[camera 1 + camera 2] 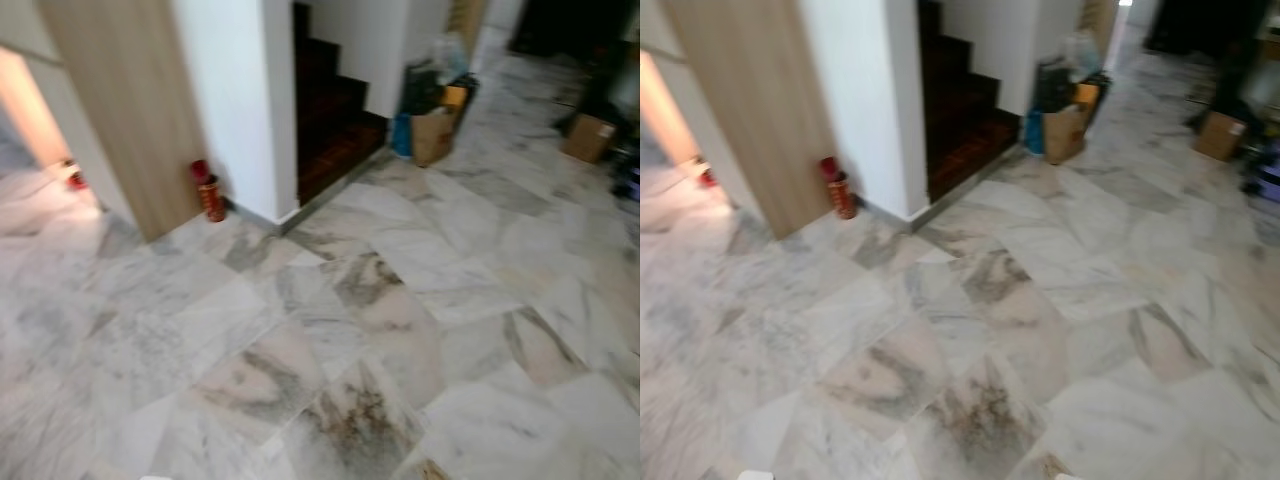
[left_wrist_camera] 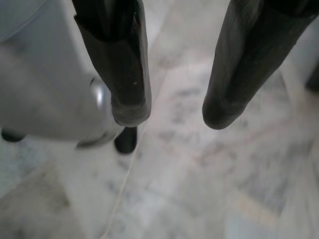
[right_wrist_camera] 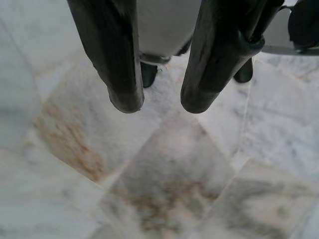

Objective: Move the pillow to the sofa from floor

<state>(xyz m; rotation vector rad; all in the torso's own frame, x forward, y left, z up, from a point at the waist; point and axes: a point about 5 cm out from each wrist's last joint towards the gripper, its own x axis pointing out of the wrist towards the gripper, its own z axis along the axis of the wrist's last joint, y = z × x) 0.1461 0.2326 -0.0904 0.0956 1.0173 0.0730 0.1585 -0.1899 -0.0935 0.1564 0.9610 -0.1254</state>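
My left gripper (image 2: 174, 109) hangs over the marble floor, open, with a wide gap between its two black fingers (image 2: 130, 74) and nothing in it. My right gripper (image 3: 162, 102) also points down at the floor, its fingers (image 3: 112, 55) a little apart and empty. Parts of my own silver body (image 2: 45, 89) show beside the left fingers and behind the right ones. The head views are blurred and look over bare marble floor (image 1: 380, 330).
A white wall corner (image 1: 240, 100) and a wooden panel (image 1: 130, 110) stand ahead on the left, with a red canister (image 1: 210, 195) at their foot. Dark stairs (image 1: 330, 110) rise behind. Bags (image 1: 432, 110) and a cardboard box (image 1: 588, 137) sit at the back right.
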